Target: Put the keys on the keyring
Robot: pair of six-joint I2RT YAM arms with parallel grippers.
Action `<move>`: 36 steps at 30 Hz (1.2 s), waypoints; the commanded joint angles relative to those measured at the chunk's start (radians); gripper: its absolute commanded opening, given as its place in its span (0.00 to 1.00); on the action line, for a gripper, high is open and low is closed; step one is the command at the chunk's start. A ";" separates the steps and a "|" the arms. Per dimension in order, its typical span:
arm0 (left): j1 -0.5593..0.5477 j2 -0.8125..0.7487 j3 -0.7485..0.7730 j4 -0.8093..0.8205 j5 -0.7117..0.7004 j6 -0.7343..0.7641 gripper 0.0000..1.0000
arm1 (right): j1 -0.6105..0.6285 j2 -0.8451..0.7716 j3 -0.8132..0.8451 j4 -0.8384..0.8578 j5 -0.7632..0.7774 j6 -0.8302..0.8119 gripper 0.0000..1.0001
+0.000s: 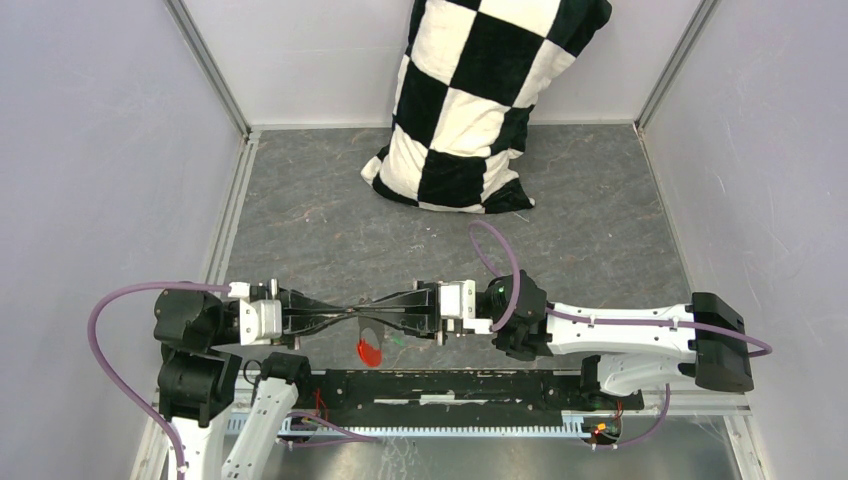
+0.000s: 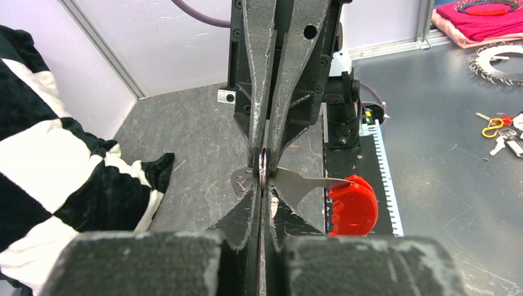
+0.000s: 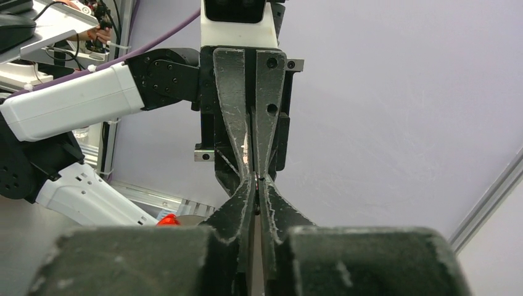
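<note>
**Step in hand.** Judged to be the threading stage. The keyring (image 2: 263, 168) was held up off the table (image 1: 300, 230), between the two grippers where they met tip to tip. No key was seen at the fingertips.

**Grippers.**
- The right gripper (image 2: 264, 159) was closed, its jaws together on the thin wire loop, which showed edge-on between the tips.
- The left gripper (image 2: 264, 196) was closed as well, with no gap between the fingers. Its tips met the loop from the opposite side and appeared to pinch the same wire. How firmly could not be told.

**Task things.**
- The fob (image 2: 353, 206) hung off the loop, just below and to one side of the meeting tips. Its grey plate ran out from the pinch point and its red end was free of both grippers.
- A green speck, taken to be the green key (image 1: 398, 340), was seen just under the right gripper's fingers. Whether it was on the wire could not be told.
- The red key could not be picked out apart from the fob.

**Next move, as judged.** The coil would have to be parted by one gripper while the other kept its hold. A key would then have to be fetched and its hole fed onto the opened end. The wire is thin and springy, so a slip from either pinch was considered the main risk.
</note>
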 commanded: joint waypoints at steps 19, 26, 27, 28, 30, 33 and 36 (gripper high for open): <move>0.000 -0.015 0.092 -0.246 0.215 0.711 0.02 | -0.015 -0.320 0.027 -0.448 -0.010 -0.109 0.40; 0.000 -0.016 0.085 -0.246 0.212 0.755 0.02 | -0.086 -0.342 -0.024 -0.488 0.232 -0.013 0.50; 0.001 -0.014 0.079 -0.246 0.209 0.755 0.02 | -0.120 -0.340 -0.028 -0.510 0.246 0.019 0.54; 0.000 -0.012 0.073 -0.247 0.201 0.750 0.02 | -0.163 -0.336 -0.030 -0.544 0.249 0.058 0.57; -0.001 -0.003 0.052 -0.247 0.181 0.733 0.02 | -0.251 -0.321 -0.048 -0.613 0.245 0.122 0.62; 0.000 0.017 0.024 -0.253 0.189 0.690 0.02 | -0.374 -0.292 -0.114 -0.718 0.242 0.174 0.65; 0.001 0.030 0.005 -0.254 0.214 0.656 0.02 | -0.476 -0.274 -0.234 -0.728 0.191 0.210 0.66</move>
